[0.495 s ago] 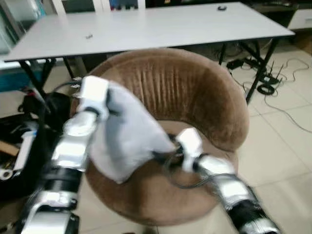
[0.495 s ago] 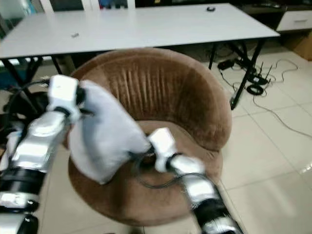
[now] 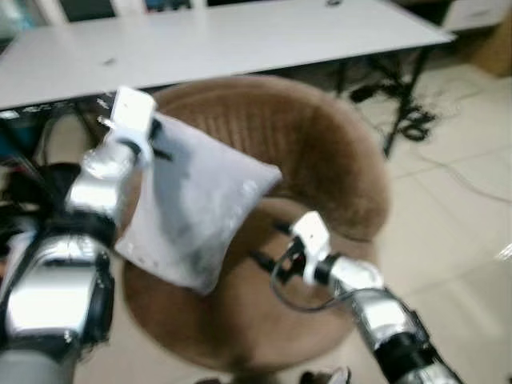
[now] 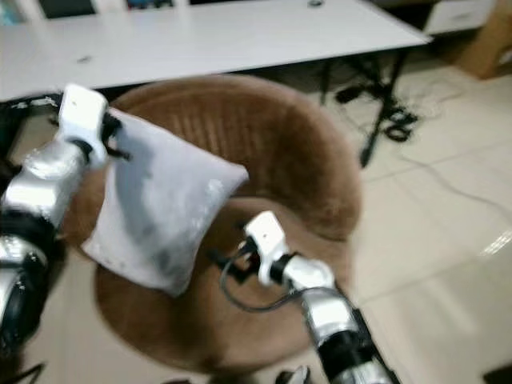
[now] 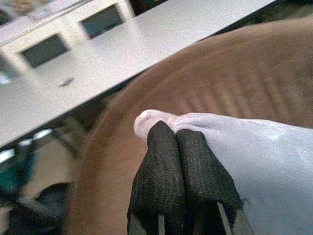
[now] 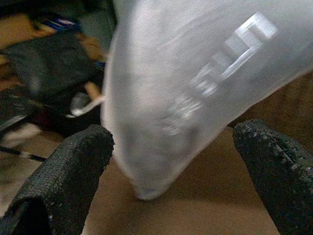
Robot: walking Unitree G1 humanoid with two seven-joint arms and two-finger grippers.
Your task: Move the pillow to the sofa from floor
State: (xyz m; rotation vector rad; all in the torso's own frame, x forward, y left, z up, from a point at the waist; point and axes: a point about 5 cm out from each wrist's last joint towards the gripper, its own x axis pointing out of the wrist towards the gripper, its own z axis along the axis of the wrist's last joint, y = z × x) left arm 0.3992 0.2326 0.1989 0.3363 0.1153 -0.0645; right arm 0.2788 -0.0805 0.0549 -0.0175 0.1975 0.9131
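Left tool (image 5: 176, 147) pinched tight on one top corner of the grey pillow (image 3: 192, 208), fingers pressed together over a small fold of fabric. Pillow hanging tilted above the seat of the round brown sofa (image 3: 320, 160), lower edge low over the cushion near the left rim, contact impossible to confirm. Right tool (image 6: 181, 166) spread wide and gripping nothing, just beside the pillow's lower corner over the seat.

Main risk, judging from the thin corner grip: fabric slipping out under the pillow's own weight. Second risk: letting go this near the left rim, likely sending the pillow over the edge back to the floor (image 3: 456, 240). Also possible: snagging the open right fingers on the hanging corner. White counter (image 3: 240, 40) well behind, out of the way
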